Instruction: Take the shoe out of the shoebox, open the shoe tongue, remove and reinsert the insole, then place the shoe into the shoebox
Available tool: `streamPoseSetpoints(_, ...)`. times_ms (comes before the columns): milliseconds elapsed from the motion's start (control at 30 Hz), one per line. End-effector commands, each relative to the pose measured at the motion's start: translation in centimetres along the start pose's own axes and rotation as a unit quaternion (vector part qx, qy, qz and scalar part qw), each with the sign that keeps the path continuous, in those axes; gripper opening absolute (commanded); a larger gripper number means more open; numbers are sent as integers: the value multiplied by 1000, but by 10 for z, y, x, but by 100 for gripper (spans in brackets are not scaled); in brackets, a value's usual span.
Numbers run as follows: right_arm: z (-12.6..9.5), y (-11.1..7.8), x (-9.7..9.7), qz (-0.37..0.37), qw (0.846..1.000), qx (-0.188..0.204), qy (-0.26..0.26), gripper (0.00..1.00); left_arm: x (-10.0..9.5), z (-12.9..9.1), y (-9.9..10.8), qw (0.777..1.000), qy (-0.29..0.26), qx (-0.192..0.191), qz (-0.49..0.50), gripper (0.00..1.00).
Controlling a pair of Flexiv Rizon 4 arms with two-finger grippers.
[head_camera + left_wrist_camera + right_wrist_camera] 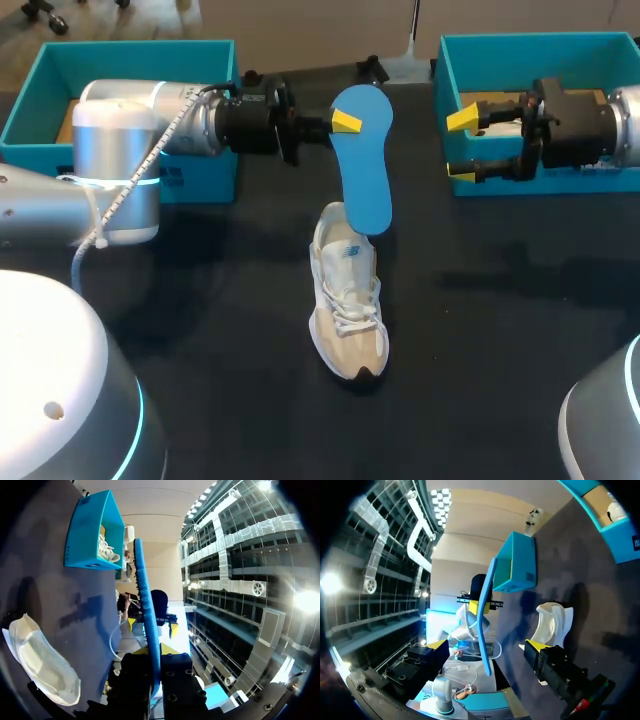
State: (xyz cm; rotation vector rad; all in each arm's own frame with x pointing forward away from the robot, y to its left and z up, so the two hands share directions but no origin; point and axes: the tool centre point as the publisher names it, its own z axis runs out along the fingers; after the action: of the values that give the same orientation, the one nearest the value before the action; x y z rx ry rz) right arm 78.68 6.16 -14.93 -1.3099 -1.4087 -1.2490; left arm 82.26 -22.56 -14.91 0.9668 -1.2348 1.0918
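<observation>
Insole (366,165) clamped by left end effector (348,122), arm horizontal, above shoe (345,300)

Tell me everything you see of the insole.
The insole is thin, flat, bright blue, foam-like, with rounded ends. It stands on end above the table, out of the shoe. The left gripper is shut on its upper part, one yellow tip showing on its face. In the head view its lower end overlaps the shoe's heel; the wrist views show it edge-on, slightly curved, apparently clear of the shoe. Nothing else touches it.
</observation>
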Motion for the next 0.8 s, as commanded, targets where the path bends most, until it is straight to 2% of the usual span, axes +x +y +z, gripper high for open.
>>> streamPoseSetpoints(33, 2, 2, 0, 1, 1000, 1, -1, 100, 0, -1, 1, 999, -3, -22, 38, 0)
streamPoseSetpoints(133, 2, 2, 0, 1, 1000, 1, -1, 100, -1, -4, 1, 990, -24, -50, 132, 0)
streamPoseSetpoints(167, 2, 2, 0, 1, 1000, 1, -1, 100, -1, -4, 2, 978, -37, -74, 194, 0)
streamPoseSetpoints(233, 2, 2, 0, 1, 1000, 1, -1, 100, -3, -5, 1, 958, -54, -92, 265, 0)
streamPoseSetpoints(267, 2, 2, 0, 1, 1000, 1, -1, 100, -3, -6, -1, 961, -40, -82, 261, 0)
streamPoseSetpoints(467, 2, 2, 0, 1, 1000, 1, -1, 100, 1, -6, -9, 917, -26, -65, 393, 0)
streamPoseSetpoints(700, 2, 2, 0, 1, 1000, 1, -1, 100, 2, -7, -9, 857, -58, -49, 510, 0)
streamPoseSetpoints(733, 2, 2, 0, 1, 1000, 1, -1, 100, 0, -7, -11, 835, -77, -45, 543, 0)
streamPoseSetpoints(800, 2, 2, 0, 1, 1000, 1, -1, 100, 0, -9, -11, 827, -85, -36, 555, 0)
